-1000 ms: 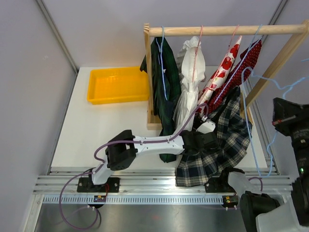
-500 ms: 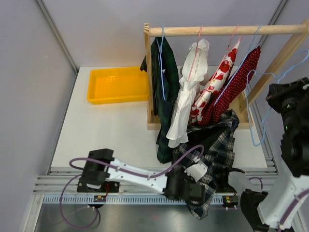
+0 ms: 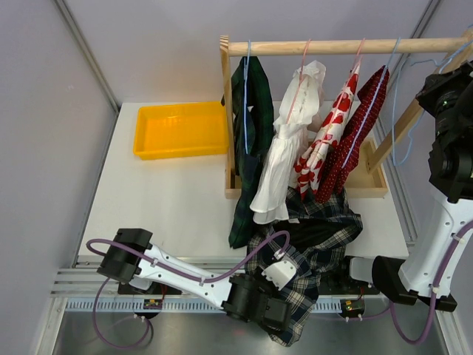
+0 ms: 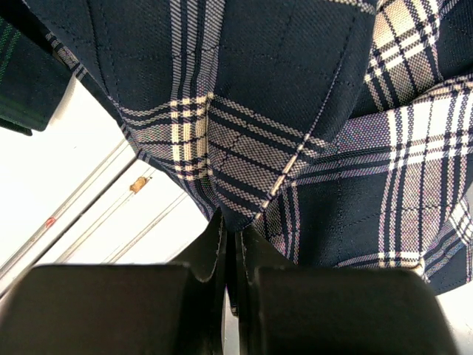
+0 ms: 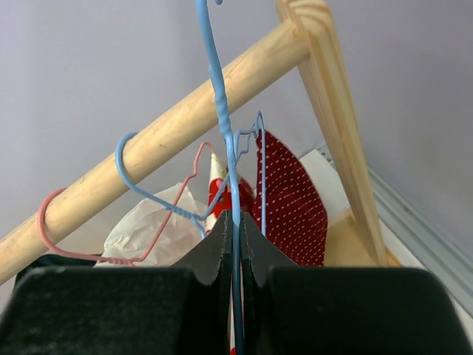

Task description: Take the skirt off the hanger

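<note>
Left gripper [image 4: 230,225], jaws clamped on navy plaid skirt [image 3: 329,229], now dragged to lower centre. Right gripper [image 5: 235,222], pinching blue wire hanger [image 5: 215,83], risen to upper right. Skirt looks free of hanger.

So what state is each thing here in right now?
plaid skirt, off its hanger, draped over the table's near edge
blue hanger, bare, held aloft
left gripper, shut on plaid skirt
right gripper, shut on blue hanger
yellow bin, empty
white garment, hanging from the rail

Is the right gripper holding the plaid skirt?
No, the right gripper is shut on a blue wire hanger, while the left gripper pinches the plaid skirt.
</note>
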`<state>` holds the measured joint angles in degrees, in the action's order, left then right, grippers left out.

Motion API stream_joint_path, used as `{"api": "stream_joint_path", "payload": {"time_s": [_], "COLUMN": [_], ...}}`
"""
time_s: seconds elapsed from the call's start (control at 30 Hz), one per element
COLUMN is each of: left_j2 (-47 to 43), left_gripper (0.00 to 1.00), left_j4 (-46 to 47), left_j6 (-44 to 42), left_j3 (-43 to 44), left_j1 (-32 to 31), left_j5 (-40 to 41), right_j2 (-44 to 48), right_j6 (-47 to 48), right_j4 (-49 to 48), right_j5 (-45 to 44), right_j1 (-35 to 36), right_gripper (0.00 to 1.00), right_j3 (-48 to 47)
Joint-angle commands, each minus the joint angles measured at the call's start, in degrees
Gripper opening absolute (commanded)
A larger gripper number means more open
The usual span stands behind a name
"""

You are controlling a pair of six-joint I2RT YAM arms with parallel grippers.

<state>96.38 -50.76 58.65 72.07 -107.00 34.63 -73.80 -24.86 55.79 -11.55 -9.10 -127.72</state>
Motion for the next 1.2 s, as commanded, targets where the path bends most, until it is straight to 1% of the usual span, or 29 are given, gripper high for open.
{"api": "stream_joint_path", "payload": {"time_s": [0.0, 0.13, 0.27, 0.47, 0.57, 0.6, 0.73, 0.77, 0.87, 0.9, 0.93, 0.97, 1.0, 1.07, 1.1, 1.13, 1.17], "left_j2": [-0.14, -0.05, -0.31, -2.15, -3.21, -3.30, -4.97, -6.28, -9.27, -11.28, -12.34, -13.22, -16.98, -20.95, -22.80, -26.12, -27.55], "left_gripper": [0.00, 0.00, 0.00, 0.00, 0.00, 0.00, 0.00, 0.00, 0.00, 0.00, 0.00, 0.00, 0.00, 0.00, 0.00, 0.00, 0.00], "left_j4": [1.54, 1.63, 1.46, -2.23, -6.53, -9.50, -17.69, -19.27, -25.86, -31.53, -34.81, -37.71, -38.00, -38.01, -38.01, -38.01, -38.01], "left_j6": [0.76, 0.50, 0.59, 0.94, 0.94, 1.11, 4.70, 5.59, 9.19, 11.11, 15.57, 16.83, 15.97, 17.10, 17.98, 18.86, 18.87], "left_j3": [0.79, 1.05, 1.23, 3.51, 5.70, 6.23, 8.26, 9.04, 10.62, 11.07, 11.42, 10.99, 10.20, 8.53, 7.22, 6.94, 6.77], "left_j1": [-0.14, -0.14, -0.14, -0.23, -0.93, -1.28, -2.86, -2.95, -3.83, -3.92, -3.92, -4.00, -3.92, -3.83, -3.92, -3.92, -3.83], "left_j5": [2.46, 2.54, 2.28, 1.58, 0.97, 0.96, 1.66, 1.93, 3.51, 4.30, 5.61, 5.97, 5.63, 6.15, 6.58, 7.98, 8.78], "right_j2": [-0.03, -1.34, -4.68, -10.57, -9.79, -9.44, -5.32, -4.43, -1.53, -0.39, 0.14, 0.58, 0.94, 1.81, 2.25, 2.43, 2.69], "right_j6": [4.29, 6.23, 7.55, 7.81, 7.11, 6.93, 5.71, 5.44, 4.65, 4.65, 4.73, 4.91, 5.00, 4.74, 4.39, 4.30, 4.21], "right_j4": [-6.82, -11.57, -17.36, -18.52, -20.10, -20.37, -22.12, -22.30, -22.74, -22.66, -22.57, -22.48, -22.22, -21.16, -20.38, -19.24, -18.62], "right_j5": [-4.44, -4.88, -4.19, -4.27, -3.65, -3.57, -3.39, -3.13, -3.39, -3.65, -3.83, -4.44, -4.88, -5.85, -6.29, -6.46, -6.64], "right_j1": [0.23, 0.23, 0.23, 0.14, 0.14, 0.14, 0.14, 0.14, 0.05, 0.05, -0.04, -0.04, -0.04, -0.13, -0.13, -0.04, -0.12], "right_gripper": [0.00, 0.00, 0.00, 0.00, 0.00, 0.00, 0.00, 0.00, 0.00, 0.00, 0.00, 0.00, 0.01, 0.43, 0.78, 0.99, 0.99], "right_j3": [0.09, 3.26, 5.55, 3.09, 6.33, 8.69, 15.82, 18.71, 23.29, 24.00, 24.71, 25.58, 25.77, 25.42, 25.07, 24.63, 23.49]}}
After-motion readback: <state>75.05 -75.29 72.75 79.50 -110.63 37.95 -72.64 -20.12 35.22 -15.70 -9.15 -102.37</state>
